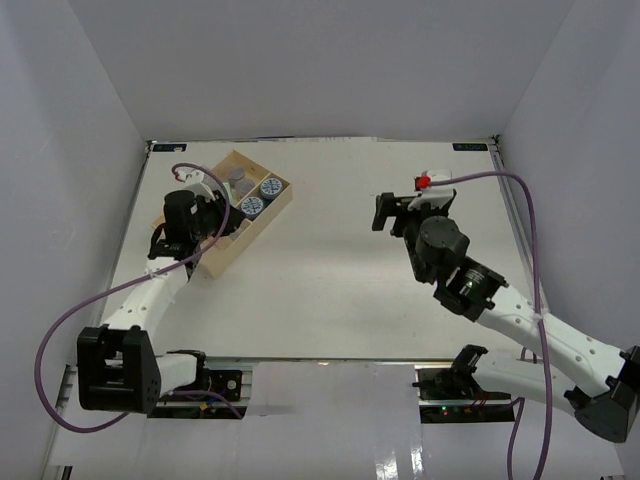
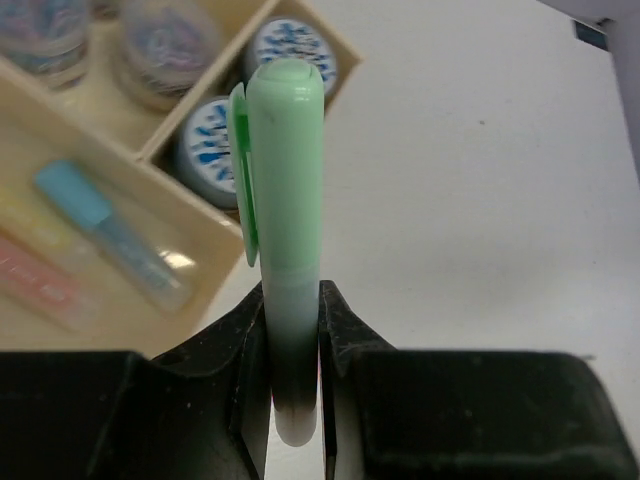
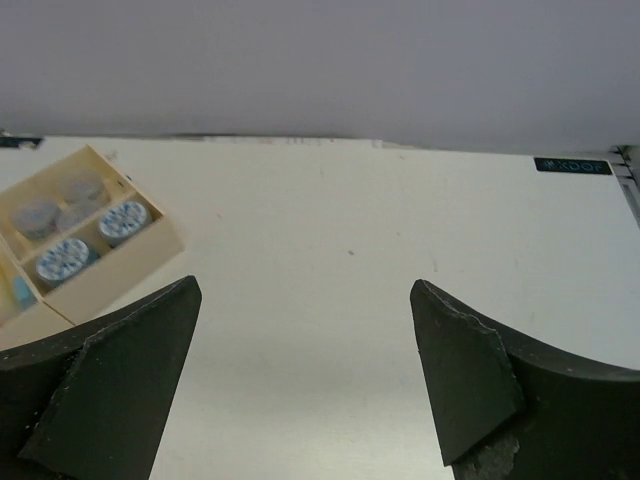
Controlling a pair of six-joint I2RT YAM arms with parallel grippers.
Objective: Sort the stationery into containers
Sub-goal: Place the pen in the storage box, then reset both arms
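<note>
My left gripper [image 2: 292,300] is shut on a pale green stick [image 2: 285,200], which stands up between the jaws beside the tray's corner. The pale-wood tray [image 2: 200,215] holds two blue-and-white rolls [image 2: 290,45] in one small section and grey rolls [image 2: 165,40] in the other. Blue [image 2: 110,235], yellow [image 2: 30,225] and pink [image 2: 40,285] sticks lie in the long section. From above, the left gripper [image 1: 222,218] hovers over the tray [image 1: 270,215] at the table's back left. My right gripper [image 1: 385,212] [image 3: 305,285] is open and holds nothing, over bare table right of centre. Its view shows the tray [image 3: 110,275] at far left.
White walls close in the table [image 1: 330,290] on three sides. Purple cables [image 1: 60,340] loop off both arms near the table's side edges. A dark label [image 3: 572,165] marks the far right corner.
</note>
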